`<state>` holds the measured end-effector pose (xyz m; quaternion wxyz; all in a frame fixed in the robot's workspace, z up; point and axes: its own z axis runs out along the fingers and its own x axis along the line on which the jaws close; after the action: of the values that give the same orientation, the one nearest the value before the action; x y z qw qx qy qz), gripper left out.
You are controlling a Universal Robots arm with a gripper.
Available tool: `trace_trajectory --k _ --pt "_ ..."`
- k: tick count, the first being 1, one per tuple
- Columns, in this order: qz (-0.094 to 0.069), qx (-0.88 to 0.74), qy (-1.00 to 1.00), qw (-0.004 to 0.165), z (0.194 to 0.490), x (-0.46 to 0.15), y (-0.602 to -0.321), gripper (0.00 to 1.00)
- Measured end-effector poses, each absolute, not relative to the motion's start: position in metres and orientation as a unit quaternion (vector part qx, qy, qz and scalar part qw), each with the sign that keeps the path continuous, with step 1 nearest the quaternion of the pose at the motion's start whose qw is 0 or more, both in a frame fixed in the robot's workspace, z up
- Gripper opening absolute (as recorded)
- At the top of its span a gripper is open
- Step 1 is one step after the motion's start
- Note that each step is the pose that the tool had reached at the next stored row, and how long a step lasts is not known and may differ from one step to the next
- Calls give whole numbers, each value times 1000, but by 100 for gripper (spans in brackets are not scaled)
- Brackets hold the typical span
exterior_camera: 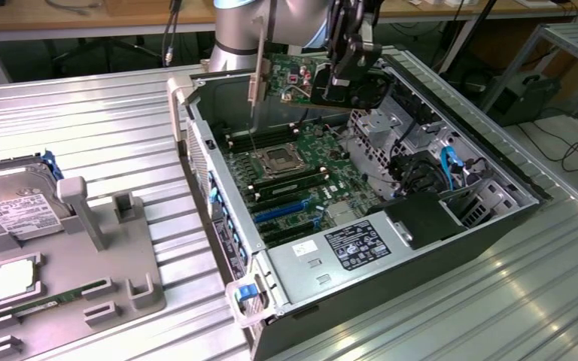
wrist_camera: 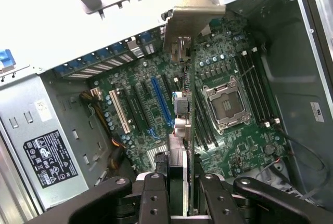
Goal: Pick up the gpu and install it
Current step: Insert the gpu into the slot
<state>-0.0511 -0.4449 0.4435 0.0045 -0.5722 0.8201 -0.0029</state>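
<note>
Silver bracket [exterior_camera: 259,56] on the left, gpu [exterior_camera: 294,75] hangs upright over the far end of the open case [exterior_camera: 369,304]. The end effector [exterior_camera: 348,79] is closed partway, pinching the card near its middle. I'd keep the card vertical and square over a blue slot [exterior_camera: 284,214], then press evenly.

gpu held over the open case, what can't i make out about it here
1. Exterior view: the fingers cover part of the gpu's middle.
2. Wrist view: the card is edge-on, so neither face shows; the fingers hide its near end.
3. Which motherboard slot lies beneath it: cannot tell in either view.
</note>
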Motion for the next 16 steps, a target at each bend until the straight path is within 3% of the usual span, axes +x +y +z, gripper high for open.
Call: trace_trajectory --k 16 --pt "-3 -617 787 5 444 -52 -445 28"
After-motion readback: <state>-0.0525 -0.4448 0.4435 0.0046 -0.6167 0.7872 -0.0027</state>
